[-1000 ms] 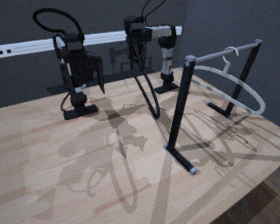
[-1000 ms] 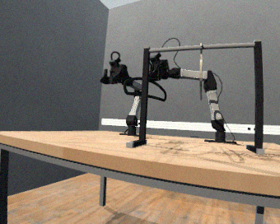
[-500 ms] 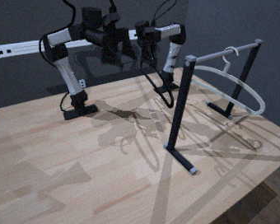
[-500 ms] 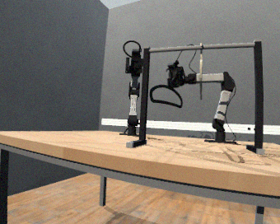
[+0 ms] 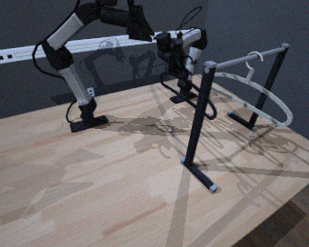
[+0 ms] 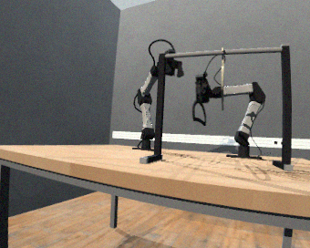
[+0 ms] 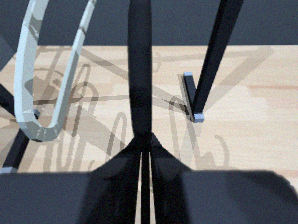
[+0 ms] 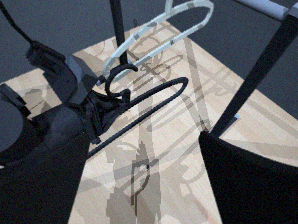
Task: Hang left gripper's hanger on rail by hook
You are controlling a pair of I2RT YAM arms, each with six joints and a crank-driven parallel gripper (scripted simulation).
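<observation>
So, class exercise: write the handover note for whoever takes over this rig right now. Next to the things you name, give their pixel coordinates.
Left gripper (image 5: 174, 70) (image 6: 201, 99) (image 8: 106, 109): shut on the black hanger (image 5: 214, 110) (image 6: 199, 120) (image 7: 140, 65) (image 8: 185, 85), off the rail (image 5: 231, 63) (image 6: 250, 51) (image 8: 257, 6).
Right gripper (image 5: 150, 37) (image 6: 180, 70) (image 8: 145, 134): open, empty.
Done: pale hanger (image 5: 289, 121) (image 6: 222, 73) (image 7: 24, 75) (image 8: 211, 10) hangs on the rail; rack (image 5: 200, 113) (image 6: 286, 105) (image 7: 212, 65) (image 8: 255, 80) upright.
Left: hook the black hanger over the rail, release it, keeping the pale one on and the rack roughly in place.

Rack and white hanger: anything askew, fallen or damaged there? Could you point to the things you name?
Nothing stands out: the rack (image 5: 198, 123) (image 6: 286, 105) (image 7: 212, 65) (image 8: 252, 75) stands upright, and the white hanger (image 5: 249, 81) (image 6: 222, 82) (image 7: 24, 75) (image 8: 209, 11) hangs from the rail (image 5: 231, 61) (image 6: 254, 50) (image 8: 262, 7) by its hook, with no visible damage.
</observation>
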